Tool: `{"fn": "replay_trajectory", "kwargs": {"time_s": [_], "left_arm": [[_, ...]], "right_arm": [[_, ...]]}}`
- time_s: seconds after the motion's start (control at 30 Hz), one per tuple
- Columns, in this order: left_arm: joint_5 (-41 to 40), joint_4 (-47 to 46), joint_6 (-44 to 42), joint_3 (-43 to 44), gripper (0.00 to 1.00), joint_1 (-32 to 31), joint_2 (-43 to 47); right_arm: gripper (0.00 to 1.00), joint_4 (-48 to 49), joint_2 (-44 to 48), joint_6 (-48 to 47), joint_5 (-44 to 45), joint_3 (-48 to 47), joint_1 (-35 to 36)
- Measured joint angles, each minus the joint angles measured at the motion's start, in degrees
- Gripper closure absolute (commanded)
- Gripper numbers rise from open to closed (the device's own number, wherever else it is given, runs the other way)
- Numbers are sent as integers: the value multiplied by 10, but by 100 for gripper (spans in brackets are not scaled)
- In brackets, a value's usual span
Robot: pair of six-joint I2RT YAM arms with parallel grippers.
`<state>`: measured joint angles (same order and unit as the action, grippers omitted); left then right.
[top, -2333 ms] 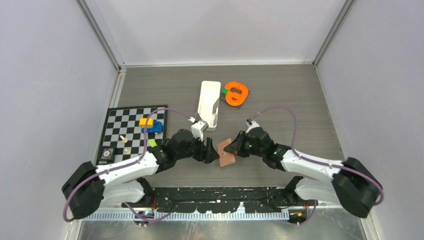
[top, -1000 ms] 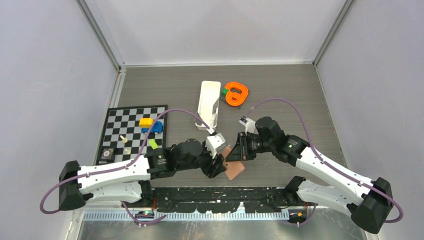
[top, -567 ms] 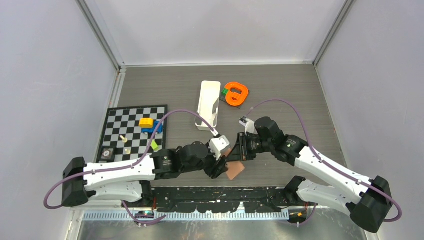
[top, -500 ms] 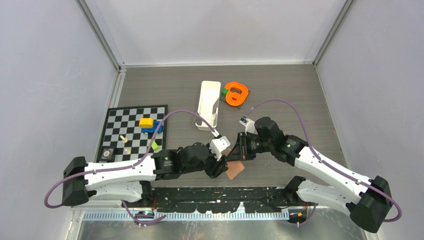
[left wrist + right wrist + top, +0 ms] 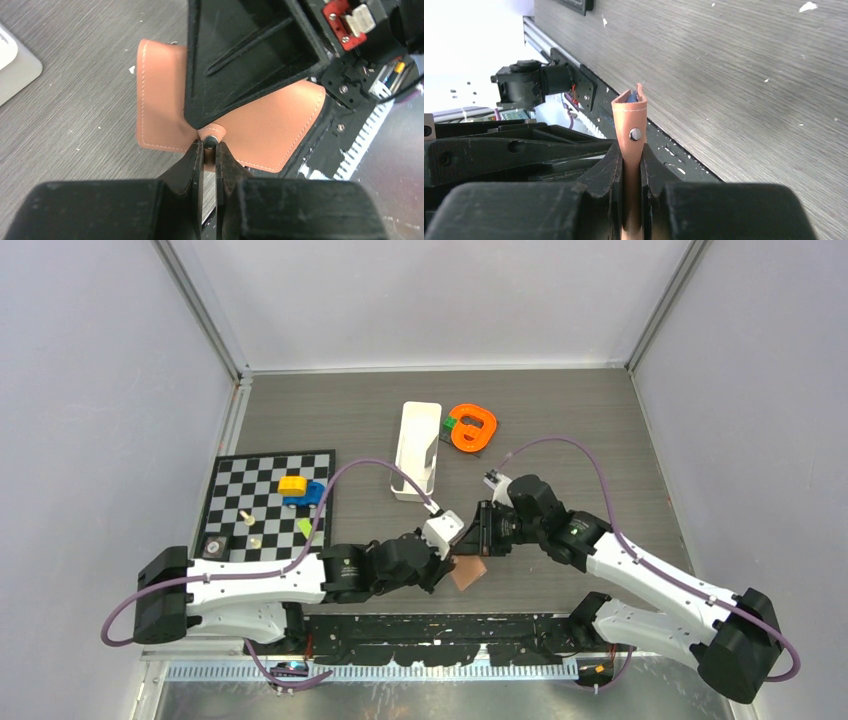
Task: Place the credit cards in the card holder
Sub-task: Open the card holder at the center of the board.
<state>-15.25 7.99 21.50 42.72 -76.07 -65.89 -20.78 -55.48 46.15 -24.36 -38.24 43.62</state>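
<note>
Card holder: at the middle of the counter's near edge, strung between both arms, well apart from the white tray further back.
Left gripper: jaws all but closed, and it's nipping the tab right at the snap button. The tan body fans out just beyond its fingertips.
Right gripper: jaws squeezed tight on a tan flap that rises straight up between its fingers.
Why this grip: looks like a two-handed pull, with one arm anchoring while the other peels, to bare the dark blue lining.
Credit cards: none in sight in any view. I'd say loading waits until the holder is open.
</note>
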Motion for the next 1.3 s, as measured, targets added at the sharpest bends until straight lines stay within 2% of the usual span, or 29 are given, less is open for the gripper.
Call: {"fn": "replay_trajectory", "kwargs": {"time_s": [0.13, 0.17, 0.23, 0.3, 0.43, 0.53, 0.7, 0.8, 0.97, 1.03, 1.3], "left_arm": [[-55, -8, 42, -13, 99, 0, 0], [-73, -7, 54, -16, 95, 0, 0], [-103, 1, 83, -23, 82, 3, 0], [-118, 10, 107, -28, 61, 4, 2], [-125, 52, 154, -38, 42, 21, 26], [-99, 67, 178, -48, 30, 60, 63], [15, 34, 222, -82, 20, 157, 155], [78, 2, 245, -87, 15, 178, 167], [153, -37, 262, -80, 13, 180, 125], [171, -44, 268, -79, 16, 180, 106], [209, -72, 293, -79, 57, 181, 82]], "right_arm": [[100, -2, -3, 9, 40, 0, 1], [100, -7, -3, 10, 52, -1, 2], [99, -17, -3, 14, 80, -3, 4], [100, -26, -2, 19, 107, -5, 6], [99, -54, 17, 20, 149, -5, 7], [100, -67, 49, 19, 170, -5, 7], [99, -63, 113, 18, 172, -4, 7], [100, -52, 133, 18, 166, -2, 7], [99, -32, 135, 18, 148, 2, 7], [99, -24, 135, 20, 141, 4, 7], [99, 2, 151, 24, 127, 19, 7]]}}
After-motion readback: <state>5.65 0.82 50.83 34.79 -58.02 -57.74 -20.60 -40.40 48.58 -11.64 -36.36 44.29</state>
